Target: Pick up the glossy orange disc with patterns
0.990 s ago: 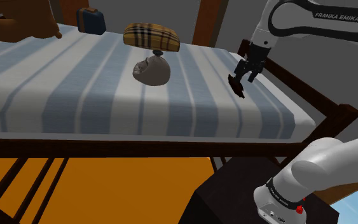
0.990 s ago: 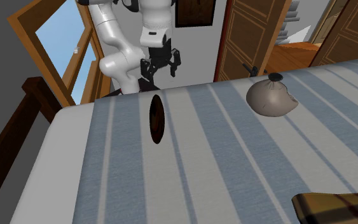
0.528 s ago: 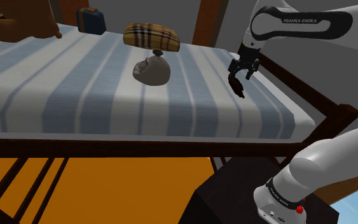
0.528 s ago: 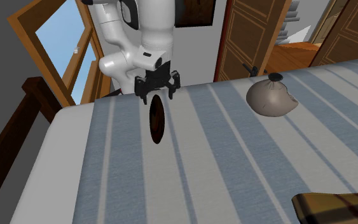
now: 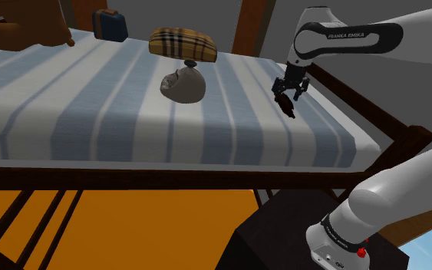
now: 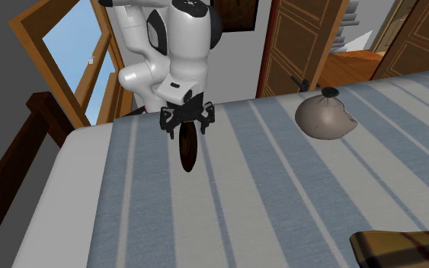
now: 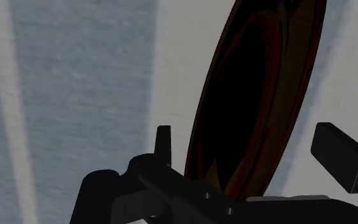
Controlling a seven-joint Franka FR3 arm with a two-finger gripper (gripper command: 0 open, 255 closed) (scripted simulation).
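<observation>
Disc (image 6: 187, 148) stands on edge on the blue-and-white striped bed cover (image 5: 91, 100), well apart from the grey sack (image 6: 325, 116), at the end of the bed nearer the robot's stand (image 5: 275, 230). It reads dark, almost black, with a reddish-brown rim. In the wrist view the disc (image 7: 254, 95) has a glossy face with orange-brown swirls. Gripper (image 6: 187, 124) sits right at the disc's top edge, pointing down, jaws open and straddling the edge. In the wrist view the gripper (image 7: 254, 156) has one finger close beside the disc face and the other standing clear of it, so nothing is clamped; I can't tell if the near finger touches. In the shoulder view the gripper (image 5: 291, 90) is over the disc (image 5: 290, 109), on the far side from the sack (image 5: 183, 84), with the white arm (image 5: 344, 38) arching in from the upper right. A plaid cushion (image 5: 182, 44) lies behind the sack, with a clear gap between them, and a dark blue case (image 5: 110, 24) stands further back from the sack, past the cushion. A dark wooden bed frame (image 5: 390, 123) runs along the mattress edge on the disc side of the sack, above an orange floor (image 5: 130, 230). In the second exterior view, brown panelled doors (image 6: 304, 38) are behind the sack.
</observation>
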